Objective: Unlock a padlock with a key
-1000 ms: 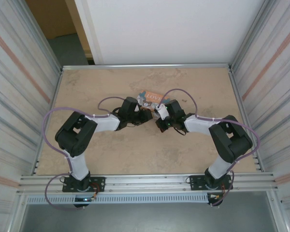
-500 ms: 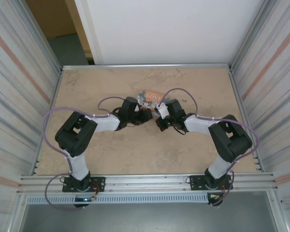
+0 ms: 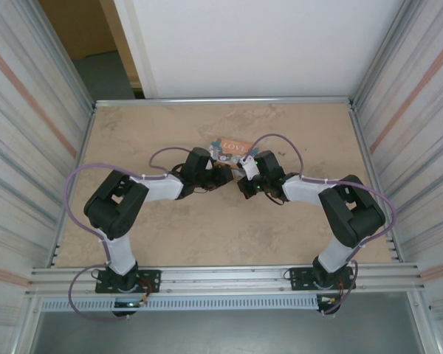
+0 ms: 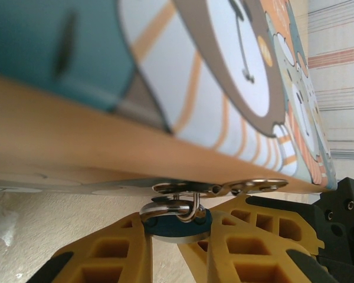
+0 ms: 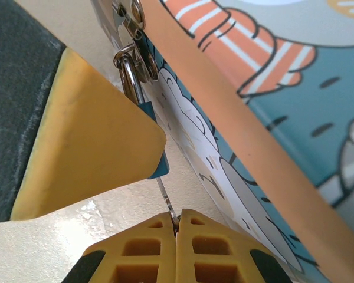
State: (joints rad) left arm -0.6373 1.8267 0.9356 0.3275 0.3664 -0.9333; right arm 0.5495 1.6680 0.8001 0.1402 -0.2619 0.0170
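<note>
Two arms are standing bolted at the near edge of the table (image 3: 170,228), the left arm (image 3: 118,206) and the right arm (image 3: 348,210) each bending an elbow outward and reaching a wrist in toward the middle.

In the left wrist view, the left gripper (image 4: 180,237) is pinching the padlock (image 4: 177,227) by its dark blue-teal body. One yellow finger is sitting on each side of the body and the jaws are standing narrow around it. The thin silvery shackle (image 4: 196,207) is hooking up through the metal hasp (image 4: 224,187) on the box's lower edge.

In the right wrist view, the right gripper (image 5: 176,231) is clamping its two fingers tight together on the key (image 5: 165,197). The key's slim silvery blade is running up from the fingertips into the bottom of the padlock. A left finger is covering most of the lock there, leaving a teal sliver and the shackle showing.

Just beyond the two grippers, the orange box (image 3: 232,145) with its cartoon pictures is lying flat on the table. The padlock is hanging from its near side, between the two wrists.
</note>
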